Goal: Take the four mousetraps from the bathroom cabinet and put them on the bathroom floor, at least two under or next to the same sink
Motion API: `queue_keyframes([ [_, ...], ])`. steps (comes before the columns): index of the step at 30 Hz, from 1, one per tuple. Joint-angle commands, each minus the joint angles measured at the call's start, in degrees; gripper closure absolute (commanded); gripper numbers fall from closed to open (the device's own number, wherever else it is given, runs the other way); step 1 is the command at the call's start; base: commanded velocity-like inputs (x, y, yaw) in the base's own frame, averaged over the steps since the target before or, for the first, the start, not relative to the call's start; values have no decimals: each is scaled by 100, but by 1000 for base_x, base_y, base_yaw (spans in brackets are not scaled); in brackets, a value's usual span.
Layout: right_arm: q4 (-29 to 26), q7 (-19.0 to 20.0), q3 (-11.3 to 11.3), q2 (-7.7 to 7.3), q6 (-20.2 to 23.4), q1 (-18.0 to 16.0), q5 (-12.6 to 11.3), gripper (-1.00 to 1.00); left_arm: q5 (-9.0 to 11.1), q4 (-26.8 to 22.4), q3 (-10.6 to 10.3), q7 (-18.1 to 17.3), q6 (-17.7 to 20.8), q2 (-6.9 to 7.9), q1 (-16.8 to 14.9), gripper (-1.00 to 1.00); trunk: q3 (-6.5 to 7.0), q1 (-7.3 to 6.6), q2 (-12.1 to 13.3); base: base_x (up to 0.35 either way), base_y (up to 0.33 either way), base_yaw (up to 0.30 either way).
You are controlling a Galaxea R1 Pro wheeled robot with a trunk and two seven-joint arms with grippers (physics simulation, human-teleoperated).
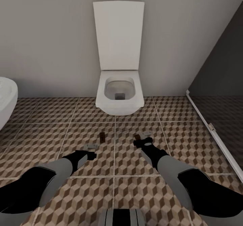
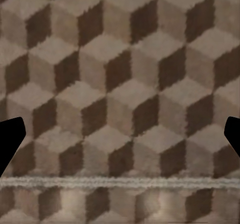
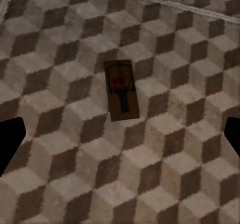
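Cube-patterned bathroom floor (image 1: pixel 50 131) spreads before us, a white toilet (image 1: pixel 118 94) at the far wall. One mousetrap (image 1: pixel 102 137) lies flat near the toilet; another (image 3: pixel 121 89) lies just below our right hand (image 1: pixel 144 142). Both that and our left hand (image 1: pixel 88 154) are spread wide, holding nothing. We judge two traps placed, two left, none beside a sink yet.

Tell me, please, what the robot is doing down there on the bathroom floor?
Both arms reach low over the cube-patterned brown and beige tiled floor before the white toilet. A small flat brown wooden mousetrap lies on the tiles between them. The right wrist camera looks down at a trap with dark wire and a red mark. The left gripper and right gripper are open, holding nothing.
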Motion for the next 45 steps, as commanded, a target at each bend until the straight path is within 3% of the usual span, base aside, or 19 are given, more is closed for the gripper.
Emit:
queue_keyframes([
  [1, 38, -27, 32, 1, -19, 1, 7, -100, 57, 10, -48, 11, -26, 0, 28, -100, 19, -3, 0, 0, 0, 0],
  [12, 354, -25, 32, -253, -840, 167, 3, -100, 56, 18, -48, 5, -242, 63, 554, -100, 263, -32, 15, 0, 0, 0],
  [21, 404, -25, 32, -517, -1417, 686, 1, -100, 53, 19, -48, 2, -471, 74, 822, -100, 462, -55, 27, 0, 0, 0],
  [29, 407, -37, 32, -727, -1906, 1092, -5, -100, 53, 22, -48, 2, -496, 74, 871, -100, 610, -231, 348, 0, 0, 0],
  [45, 416, -42, 32, -1001, -2248, 1495, -15, -100, 53, 24, -48, 2, -507, 84, 1071, -100, 1019, -582, 989, 0, 0, 0],
])
